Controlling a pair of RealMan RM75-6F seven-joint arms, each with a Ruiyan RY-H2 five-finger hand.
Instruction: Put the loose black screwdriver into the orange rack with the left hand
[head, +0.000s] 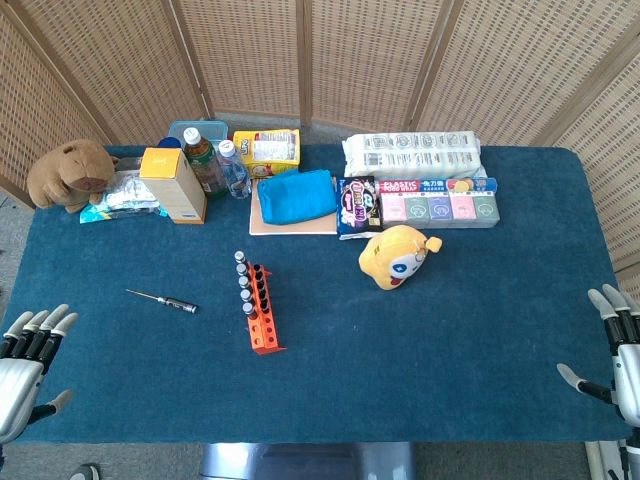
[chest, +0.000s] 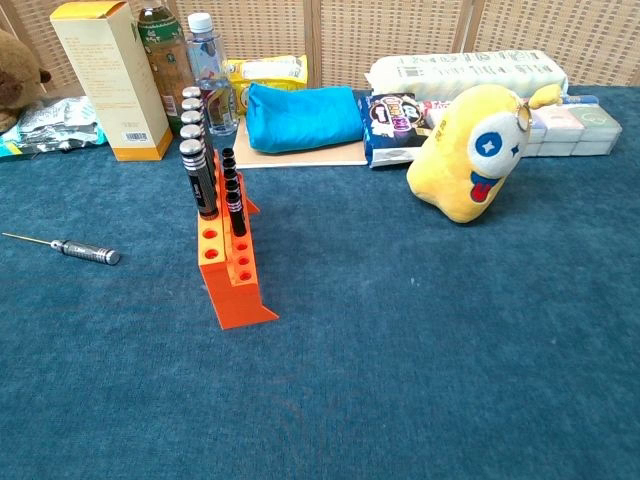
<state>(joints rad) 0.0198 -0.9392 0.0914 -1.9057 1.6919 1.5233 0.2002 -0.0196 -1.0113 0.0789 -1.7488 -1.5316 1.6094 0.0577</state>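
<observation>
Head view alone showed both hands: left hand (head: 30, 365) at the near left corner of the counter (head: 450, 330), fingers spread, holding nothing; right hand (head: 615, 360) at the near right edge, fingers apart, also empty, partly cut off by the frame. Chest view showed neither hand. Chest view gave the rack (chest: 228, 255) close up: orange, with two rows of dark batteries standing upright in its far holes and the near holes vacant. In head view the rack (head: 260, 310) sat mid-counter.

Screwdriver (head: 163, 300) lay flat on the blue cloth left of the rack, well apart from it, black handle toward the rack, thin shaft pointing away left. Same in chest view (chest: 70, 247). Open cloth lay between it and the left hand.

Behind the rack: a blue pouch (head: 296, 195) on a tan board, a yellow plush (head: 396, 257) to the right, a snack bag (head: 357, 205), a long multicolour box (head: 440, 203), a white pack (head: 412, 155). Left of the rack, far back: a tan carton (head: 173, 185), two bottles (head: 205, 160), a brown plush (head: 68, 172).

Labels on the packs too small to read. Lower ends of the batteries hidden inside the rack.
</observation>
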